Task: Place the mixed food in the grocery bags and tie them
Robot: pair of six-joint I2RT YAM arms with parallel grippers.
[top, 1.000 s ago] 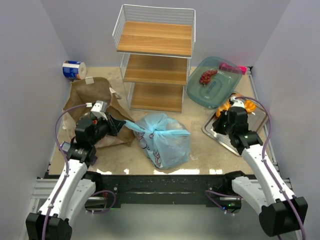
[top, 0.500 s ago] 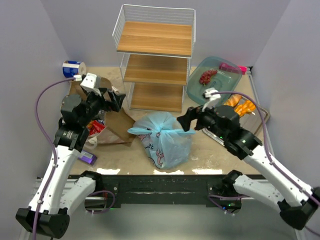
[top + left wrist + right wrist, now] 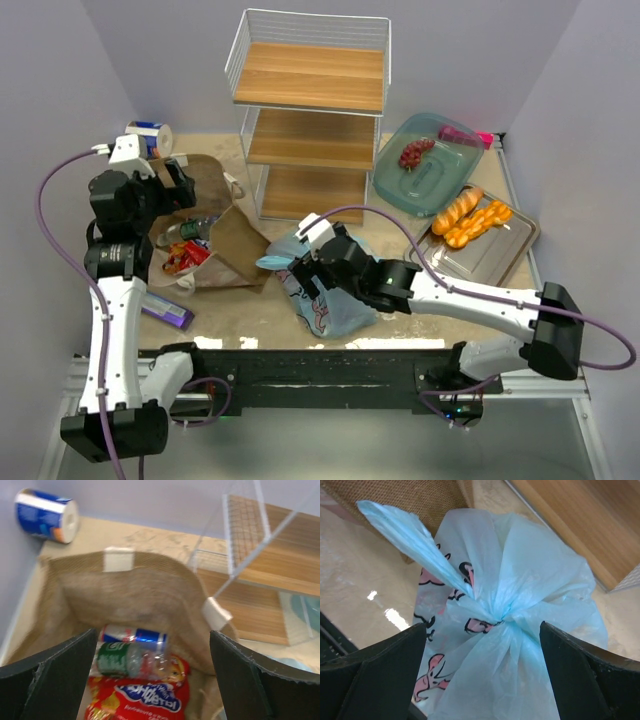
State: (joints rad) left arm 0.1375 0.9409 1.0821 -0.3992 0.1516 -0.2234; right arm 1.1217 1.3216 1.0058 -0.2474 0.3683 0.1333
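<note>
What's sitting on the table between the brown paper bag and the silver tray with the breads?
The knotted light-blue plastic bag, with the right gripper open over it, seen in the top view.

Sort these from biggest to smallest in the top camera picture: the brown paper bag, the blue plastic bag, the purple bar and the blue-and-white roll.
1. brown paper bag
2. blue plastic bag, though partly covered
3. purple bar and blue-and-white roll: too alike to rank, and the roll is partly hidden
</note>
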